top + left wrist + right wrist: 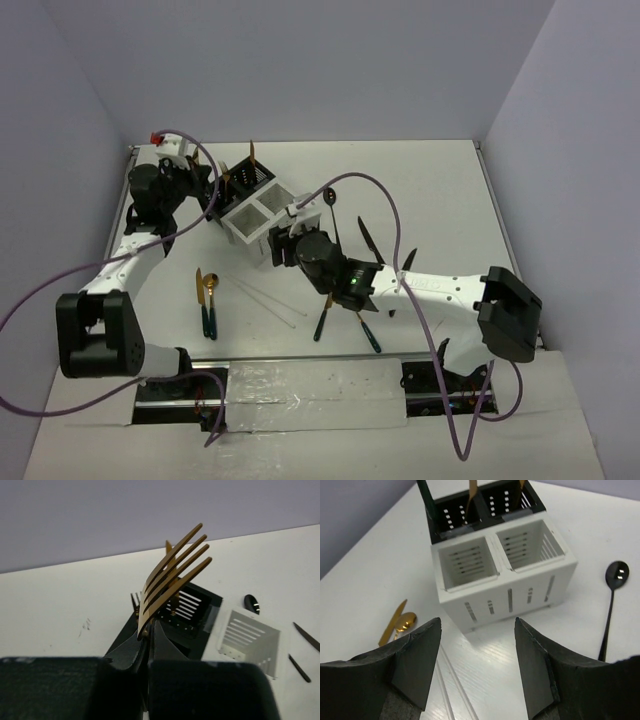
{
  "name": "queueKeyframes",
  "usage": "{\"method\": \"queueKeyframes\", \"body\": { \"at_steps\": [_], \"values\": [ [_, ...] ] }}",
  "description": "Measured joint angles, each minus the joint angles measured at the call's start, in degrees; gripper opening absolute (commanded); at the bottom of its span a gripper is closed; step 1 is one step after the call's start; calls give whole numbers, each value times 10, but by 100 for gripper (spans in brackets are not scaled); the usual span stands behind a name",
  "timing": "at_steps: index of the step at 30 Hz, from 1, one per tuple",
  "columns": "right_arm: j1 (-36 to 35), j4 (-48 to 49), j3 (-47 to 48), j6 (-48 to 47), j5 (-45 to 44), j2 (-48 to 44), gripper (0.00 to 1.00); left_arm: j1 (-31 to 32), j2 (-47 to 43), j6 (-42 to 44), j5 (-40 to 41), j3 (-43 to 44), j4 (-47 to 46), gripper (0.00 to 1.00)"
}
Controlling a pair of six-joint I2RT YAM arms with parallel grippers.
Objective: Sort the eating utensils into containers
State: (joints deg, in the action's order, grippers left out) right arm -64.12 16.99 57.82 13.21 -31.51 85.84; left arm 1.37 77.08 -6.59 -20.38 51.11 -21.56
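Handle buried in its grip, left gripper [148, 636] clamped gold fork [172, 575] near black cutlery box [204, 596], frame centre | Right gripper [476, 626], arm stretched forward, jaws spread wide, faced white cutlery box [520, 599], upper centre.

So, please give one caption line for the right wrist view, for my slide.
Open right gripper faces the empty white cutlery box; black box behind it holds utensils.

One black box [447, 520], one white box [520, 595], two white chopsticks [265, 298], one gold fork [172, 575], one gold-headed knife [391, 622], one gold-headed spoon [406, 622], two gold tips [472, 490] upright at the upper frame edge, one black spoon [618, 574], perhaps four more dark utensils [366, 240], partly hidden.
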Motion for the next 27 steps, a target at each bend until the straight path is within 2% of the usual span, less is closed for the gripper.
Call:
{"method": "queueKeyframes", "body": {
  "at_steps": [7, 17, 24, 27],
  "values": [
    [0, -20, -69, 40, -10, -46, 67, -13, 72, -1, -22, -3, -85, 0],
    [0, -65, -120, 107, -22, -66, 67, -13, 98, -17, -53, -2, -148, 0],
    [0, -221, -96, 203, -49, -66, 66, -13, 138, -17, -56, -13, -159, 1],
    [0, -286, -81, 249, -47, -66, 66, -13, 150, -17, -56, -23, -159, 5]
  ]
}}
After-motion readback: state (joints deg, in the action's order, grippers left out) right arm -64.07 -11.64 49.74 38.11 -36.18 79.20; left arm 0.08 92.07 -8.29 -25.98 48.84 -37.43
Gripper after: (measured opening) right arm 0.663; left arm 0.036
